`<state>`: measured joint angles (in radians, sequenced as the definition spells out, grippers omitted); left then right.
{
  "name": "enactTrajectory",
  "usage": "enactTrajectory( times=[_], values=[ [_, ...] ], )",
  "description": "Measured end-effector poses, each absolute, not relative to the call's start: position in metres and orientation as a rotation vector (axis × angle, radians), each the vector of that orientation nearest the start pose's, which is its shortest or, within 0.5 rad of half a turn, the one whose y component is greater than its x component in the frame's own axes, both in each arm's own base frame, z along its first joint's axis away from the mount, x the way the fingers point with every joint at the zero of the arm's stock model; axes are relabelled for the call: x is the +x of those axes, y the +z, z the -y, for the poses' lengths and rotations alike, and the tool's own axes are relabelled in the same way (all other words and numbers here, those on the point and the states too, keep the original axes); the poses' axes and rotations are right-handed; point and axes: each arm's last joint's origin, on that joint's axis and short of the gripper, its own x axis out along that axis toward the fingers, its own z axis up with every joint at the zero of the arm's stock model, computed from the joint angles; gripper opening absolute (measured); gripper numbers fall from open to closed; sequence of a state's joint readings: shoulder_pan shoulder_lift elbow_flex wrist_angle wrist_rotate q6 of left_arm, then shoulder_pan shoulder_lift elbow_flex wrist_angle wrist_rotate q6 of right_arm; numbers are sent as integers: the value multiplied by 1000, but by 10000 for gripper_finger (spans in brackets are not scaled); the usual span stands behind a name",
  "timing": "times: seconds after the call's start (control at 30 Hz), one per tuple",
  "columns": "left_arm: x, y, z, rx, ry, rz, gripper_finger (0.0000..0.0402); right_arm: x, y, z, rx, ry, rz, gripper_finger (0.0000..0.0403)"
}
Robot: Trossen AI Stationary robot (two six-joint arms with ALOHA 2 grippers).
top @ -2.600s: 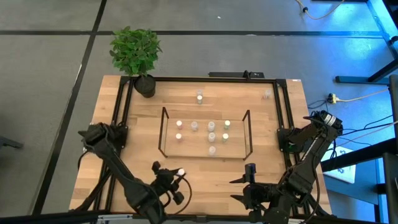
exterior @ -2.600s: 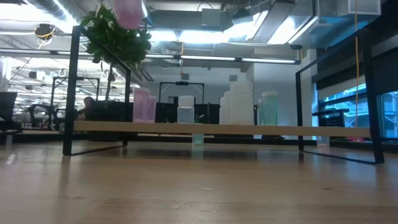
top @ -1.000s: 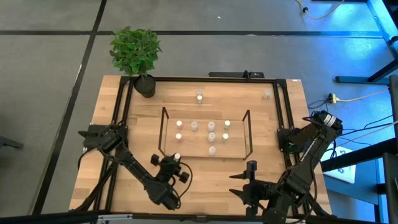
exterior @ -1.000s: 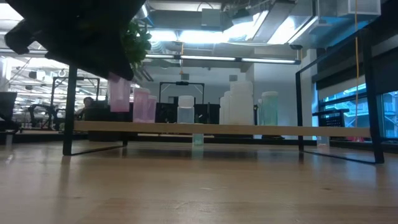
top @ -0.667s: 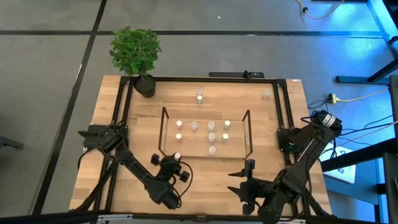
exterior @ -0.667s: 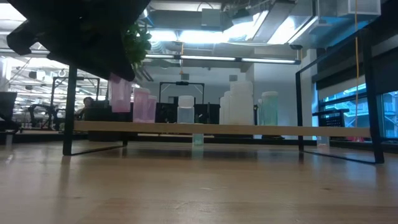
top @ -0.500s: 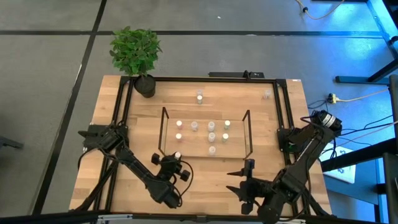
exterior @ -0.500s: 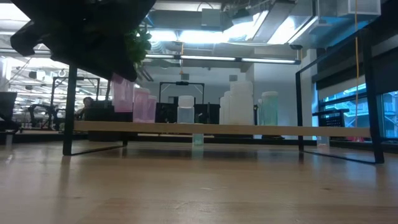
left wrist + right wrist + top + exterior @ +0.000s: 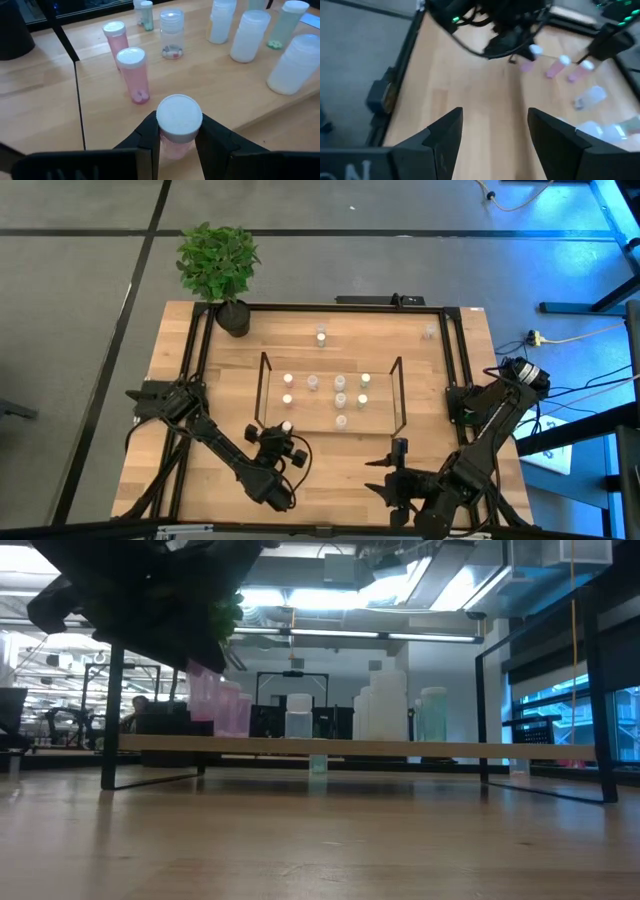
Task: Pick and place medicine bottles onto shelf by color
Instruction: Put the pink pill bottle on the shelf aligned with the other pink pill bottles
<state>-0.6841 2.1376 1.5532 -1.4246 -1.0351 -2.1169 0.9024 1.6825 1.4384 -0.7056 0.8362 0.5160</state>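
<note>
Wooden table (image 9: pixel 330 465), pink bottle (image 9: pixel 176 127) in left end effector (image 9: pixel 177 135)

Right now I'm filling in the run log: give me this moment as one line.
left gripper: shut on pink bottle, at shelf front-left corner | right gripper: open, empty, near table's front edge

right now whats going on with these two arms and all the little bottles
The left gripper holds a pink bottle between its fingers, just in front of the shelf at its left end. Two other pink bottles already stand there on the shelf's board, with paler and greenish ones farther along. The right gripper waits open and empty over the table, near the shelf's right front corner. Three more bottles stand on the table behind the shelf.
</note>
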Motion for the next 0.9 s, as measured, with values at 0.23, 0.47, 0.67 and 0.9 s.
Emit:
enactTrajectory(
  times=[0.23, 0.47, 0.67, 0.9],
  values=[
    [301, 167, 206, -309, 1138, -407, 86, 234, 292, -267, -182, 25, -685, 226],
    [301, 166, 205, -309, 1143, -411, 86, 232, 290, -270, -143, 133, -762, 226],
    [301, 167, 205, -312, 1144, -411, 86, 231, 289, -271, -128, 175, -792, 226],
    [302, 166, 204, -331, 1159, -432, 86, 231, 289, -271, -128, 175, -792, 226]
  ],
)
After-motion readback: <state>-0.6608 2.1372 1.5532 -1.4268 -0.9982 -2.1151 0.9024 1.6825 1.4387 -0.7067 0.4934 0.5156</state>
